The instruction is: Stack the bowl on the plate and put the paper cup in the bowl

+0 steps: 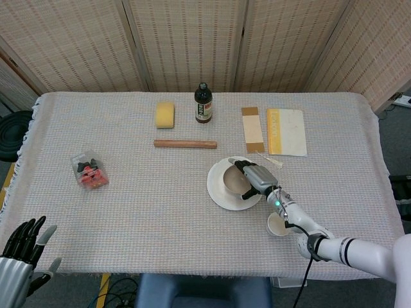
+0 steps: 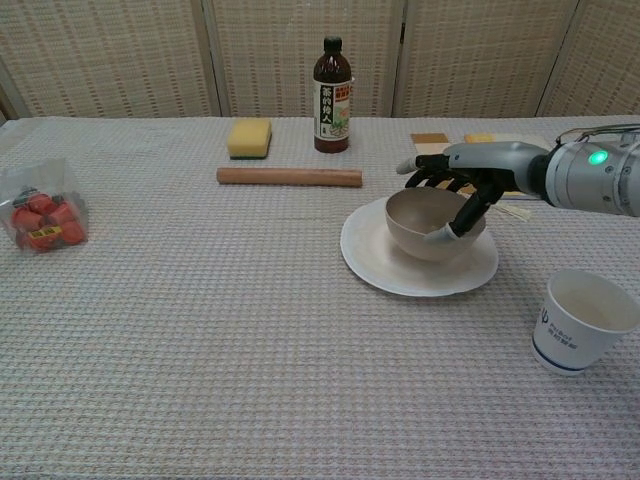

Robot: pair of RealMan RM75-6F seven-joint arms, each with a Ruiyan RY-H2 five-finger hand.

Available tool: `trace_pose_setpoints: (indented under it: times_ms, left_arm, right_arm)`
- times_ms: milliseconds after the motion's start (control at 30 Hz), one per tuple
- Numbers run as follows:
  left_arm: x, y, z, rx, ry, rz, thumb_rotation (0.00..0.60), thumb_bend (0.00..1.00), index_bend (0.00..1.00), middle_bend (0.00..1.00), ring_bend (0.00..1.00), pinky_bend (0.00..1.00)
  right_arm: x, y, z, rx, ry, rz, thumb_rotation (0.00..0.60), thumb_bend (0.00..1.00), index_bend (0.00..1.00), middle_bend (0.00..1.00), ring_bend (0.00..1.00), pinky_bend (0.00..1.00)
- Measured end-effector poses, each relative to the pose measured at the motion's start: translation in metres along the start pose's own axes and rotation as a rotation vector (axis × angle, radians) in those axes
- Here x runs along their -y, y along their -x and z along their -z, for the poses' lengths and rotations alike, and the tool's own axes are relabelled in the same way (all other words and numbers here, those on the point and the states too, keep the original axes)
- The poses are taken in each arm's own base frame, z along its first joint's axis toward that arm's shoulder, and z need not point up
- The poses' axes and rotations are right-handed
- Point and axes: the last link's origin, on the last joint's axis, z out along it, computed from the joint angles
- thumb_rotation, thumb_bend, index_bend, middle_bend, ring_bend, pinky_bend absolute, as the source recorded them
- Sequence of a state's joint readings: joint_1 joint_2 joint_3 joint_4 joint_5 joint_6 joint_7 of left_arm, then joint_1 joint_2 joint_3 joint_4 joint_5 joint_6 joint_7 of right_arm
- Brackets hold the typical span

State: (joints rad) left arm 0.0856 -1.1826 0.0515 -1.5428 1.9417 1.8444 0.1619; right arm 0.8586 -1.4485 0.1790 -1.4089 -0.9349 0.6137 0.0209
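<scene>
Nearest the robot, at the table's 4 o'clock, the paper cup point(image 2: 583, 333) stands upright and untouched, well apart from any hand. Just beyond it, toward 3 o'clock of the table's centre, the bowl point(image 2: 434, 222) rests upright inside the plate point(image 2: 372, 262), apparently seated on it, so the first half of the task looks all but done. The right hand point(image 2: 468, 182) holds the bowl, fingers curled over the far rim and thumb pressed on the near wall; release is not yet made, and the cup's transfer remains. The left hand point(image 1: 22, 249) hangs off the table's near edge at 7 o'clock, fingers spread, holding nothing. Farther back lie a wooden stick point(image 2: 289, 177), a sponge point(image 2: 249, 138) and a bottle point(image 2: 332, 96) near 12 o'clock.
</scene>
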Motion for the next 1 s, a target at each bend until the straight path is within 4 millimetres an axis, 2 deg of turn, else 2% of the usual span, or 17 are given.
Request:
trace_pose_setpoints:
  times_ms: [100, 167, 233, 733, 833, 1000]
  left_arm:
    - [0.000, 0.000, 0.000, -0.002, 0.001, 0.001, 0.600, 0.31, 0.14, 0.01, 0.01, 0.15]
    - [0.000, 0.000, 0.000, -0.001, 0.005, 0.000, 0.600, 0.31, 0.14, 0.01, 0.01, 0.15]
    - [0.000, 0.000, 0.000, 0.000, 0.007, -0.001, 0.600, 0.31, 0.14, 0.01, 0.01, 0.15]
    - [-0.001, 0.004, -0.001, 0.010, 0.003, -0.011, 0.600, 0.31, 0.14, 0.01, 0.01, 0.15]
    - [-0.001, 0.005, -0.002, 0.014, 0.002, -0.013, 0.600, 0.31, 0.14, 0.01, 0.01, 0.15]
    - [-0.002, 0.006, -0.003, 0.015, 0.004, -0.019, 0.600, 0.31, 0.14, 0.01, 0.01, 0.15]
  right_arm:
    - [0.000, 0.002, -0.001, 0.022, 0.003, 0.000, 0.600, 0.23, 0.00, 0.03, 0.07, 0.21]
    - [0.001, 0.003, -0.001, 0.035, 0.001, -0.004, 0.600, 0.20, 0.00, 0.00, 0.02, 0.07]
    - [0.003, 0.002, 0.000, 0.048, -0.003, -0.013, 0.600, 0.18, 0.00, 0.00, 0.00, 0.00]
    - [0.004, -0.028, 0.027, 0.007, -0.041, 0.002, 0.600, 0.16, 0.00, 0.00, 0.00, 0.00]
    - [0.007, -0.033, 0.041, 0.008, -0.061, 0.016, 0.600, 0.16, 0.00, 0.00, 0.00, 0.00]
    - [0.016, -0.042, 0.076, 0.012, -0.110, 0.061, 0.600, 0.16, 0.00, 0.00, 0.00, 0.00]
